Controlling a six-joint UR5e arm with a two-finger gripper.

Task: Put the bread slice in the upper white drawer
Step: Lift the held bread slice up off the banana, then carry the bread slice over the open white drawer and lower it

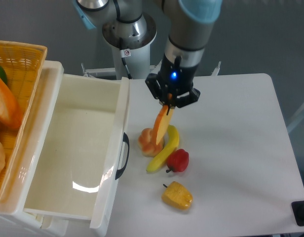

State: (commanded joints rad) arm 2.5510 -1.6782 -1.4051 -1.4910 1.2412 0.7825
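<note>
Camera: gripper (pixel 168 105) pinching the bread (pixel 162 124) by its top edge, hanging over the bun (pixel 150 141) and banana (pixel 165 148). Best to lift straight up, slide left over the open drawer (pixel 68 148), lower, let go.

The upper white drawer (pixel 78 163) stands pulled out at the left, its inside bare and open from above. Between it and the gripper (pixel 170 104), which holds the bread slice (pixel 162 126) hanging on edge, only the drawer's front panel with its black handle (pixel 122 155) rises in the way. Just below the slice crowd a knotted bun (pixel 149 141), a banana (pixel 164 149), a red fruit (pixel 178 160) and a yellow chunk (pixel 177 195). A woven basket (pixel 14 98) borders the drawer's far left side.
</note>
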